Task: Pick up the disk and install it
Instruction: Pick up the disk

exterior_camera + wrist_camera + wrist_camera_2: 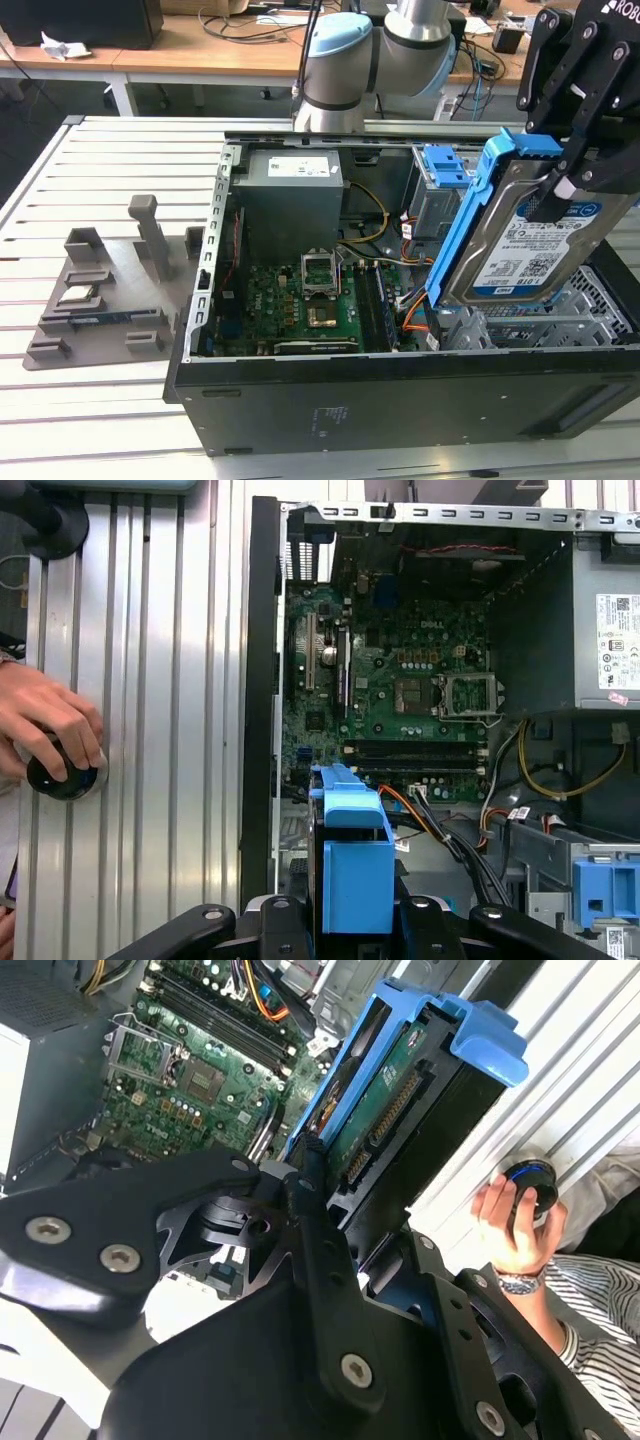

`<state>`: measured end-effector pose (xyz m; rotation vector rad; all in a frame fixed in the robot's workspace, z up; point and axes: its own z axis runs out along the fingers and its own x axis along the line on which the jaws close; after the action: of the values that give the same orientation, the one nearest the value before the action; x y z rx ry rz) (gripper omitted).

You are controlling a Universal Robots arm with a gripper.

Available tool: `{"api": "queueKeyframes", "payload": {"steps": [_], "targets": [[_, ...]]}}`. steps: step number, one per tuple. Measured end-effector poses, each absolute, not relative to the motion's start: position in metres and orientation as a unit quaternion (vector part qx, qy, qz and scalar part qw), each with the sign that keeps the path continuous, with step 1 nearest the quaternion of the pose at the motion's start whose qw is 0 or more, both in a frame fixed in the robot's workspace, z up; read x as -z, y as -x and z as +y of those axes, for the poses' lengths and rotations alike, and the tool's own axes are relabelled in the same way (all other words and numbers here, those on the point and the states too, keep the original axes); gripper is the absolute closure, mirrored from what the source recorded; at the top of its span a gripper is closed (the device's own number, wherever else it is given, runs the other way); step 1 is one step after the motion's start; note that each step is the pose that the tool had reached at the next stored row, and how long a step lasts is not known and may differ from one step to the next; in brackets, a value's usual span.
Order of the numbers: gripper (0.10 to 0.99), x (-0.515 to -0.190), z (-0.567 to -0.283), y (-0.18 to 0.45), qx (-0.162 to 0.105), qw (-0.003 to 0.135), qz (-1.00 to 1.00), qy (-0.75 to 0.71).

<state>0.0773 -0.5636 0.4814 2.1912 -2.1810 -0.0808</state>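
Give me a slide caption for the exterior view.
Tool grips the disk, tilted on edge above the open case, not yet seated.

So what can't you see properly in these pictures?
- The disk, exterior view: the pincer gripping it covers its top corner.
- Its printed side, first wrist view: turned away, behind the blue bracket.
- The round black thing, first wrist view: mostly under a hand.

gripper [580,185] cut off by edge, hand [45,725] partly cropped
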Motion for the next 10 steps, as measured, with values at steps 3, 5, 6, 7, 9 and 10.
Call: {"api": "queueKeyframes", "payload": {"steps": [3,5,6,7,9,10], "targets": [[0.722,-0.4812,-0.5623,-0.0803,0.026,0.024,-0.705,-0.708],[0.722,-0.4811,-0.5617,-0.0819,0.026,0.024,-0.705,-0.708],[0.722,-0.4811,-0.5612,-0.0831,0.026,0.025,-0.705,-0.708],[0.722,-0.481,-0.5608,-0.0842,0.026,0.025,-0.705,-0.708],[0.722,-0.4808,-0.5602,-0.0863,0.026,0.025,-0.705,-0.708],[0.722,-0.4808,-0.56,-0.0871,0.026,0.025,-0.705,-0.708]]}}
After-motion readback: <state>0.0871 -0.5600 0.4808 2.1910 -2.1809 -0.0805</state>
